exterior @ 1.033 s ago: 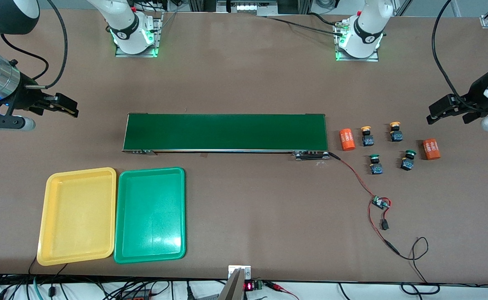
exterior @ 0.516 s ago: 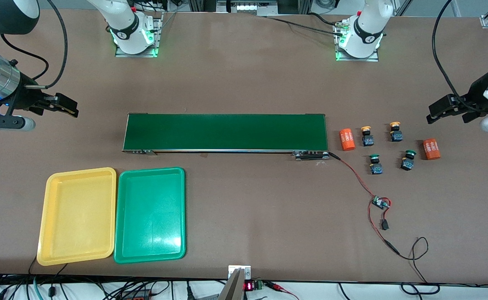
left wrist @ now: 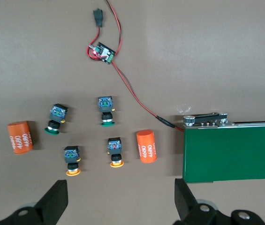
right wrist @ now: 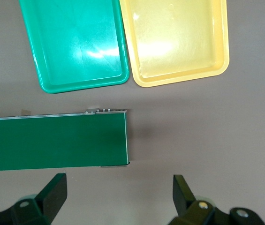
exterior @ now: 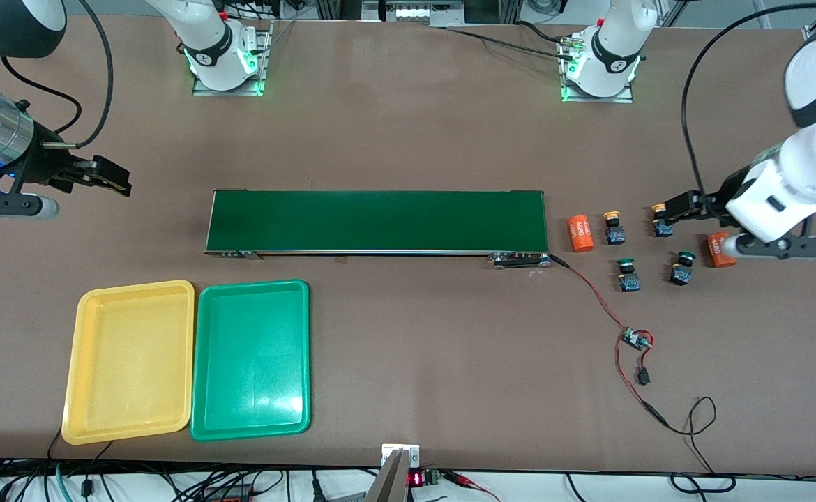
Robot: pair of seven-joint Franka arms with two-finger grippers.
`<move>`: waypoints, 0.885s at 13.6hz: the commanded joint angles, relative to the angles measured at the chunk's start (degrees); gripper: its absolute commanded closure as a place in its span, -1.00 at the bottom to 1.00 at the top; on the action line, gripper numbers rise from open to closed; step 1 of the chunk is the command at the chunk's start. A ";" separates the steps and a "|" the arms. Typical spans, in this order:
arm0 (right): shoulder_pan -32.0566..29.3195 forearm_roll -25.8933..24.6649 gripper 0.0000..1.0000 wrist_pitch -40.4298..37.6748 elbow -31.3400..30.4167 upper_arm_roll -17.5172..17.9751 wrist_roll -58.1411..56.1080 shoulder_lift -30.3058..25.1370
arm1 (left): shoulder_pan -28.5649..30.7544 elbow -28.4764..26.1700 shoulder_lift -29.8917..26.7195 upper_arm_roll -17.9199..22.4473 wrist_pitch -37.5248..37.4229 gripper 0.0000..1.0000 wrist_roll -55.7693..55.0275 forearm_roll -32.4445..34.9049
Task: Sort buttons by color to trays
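In the front view, the left gripper (exterior: 666, 209) hangs with fingers spread over four small mushroom-capped push-button switches (exterior: 648, 247) near the brown table's (exterior: 408, 125) left-arm end; the right gripper (exterior: 111, 178) waits released. The left wrist view shows two orange-capped buttons (left wrist: 94, 157) and two green-capped buttons (left wrist: 80, 115) between orange cylinders (left wrist: 19, 137). The right wrist view shows the shallow yellow plastic tray (right wrist: 177, 40) beside the matching green tray (right wrist: 76, 42).

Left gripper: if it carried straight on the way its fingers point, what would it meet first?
Probably the yellow-capped button just beneath the open left gripper, with nothing between them. Its height above the table is unclear, so this is a best guess. The right gripper waits, open, near the trays' end.
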 commanded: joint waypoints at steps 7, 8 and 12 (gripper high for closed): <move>-0.19 -0.61 -1.00 -0.13 -0.46 0.23 -0.13 -0.38 | -1.15 -0.13 7.63 0.21 -0.48 -1.00 0.69 0.47; -0.19 -0.61 -1.00 -0.13 -0.46 0.32 -0.22 -0.21 | -1.59 -0.57 8.59 0.21 -0.39 -1.00 0.60 0.47; -0.02 -0.70 -1.00 -0.04 -0.46 0.32 -0.22 -0.21 | -0.72 -6.36 9.82 0.21 5.22 -1.00 0.69 0.38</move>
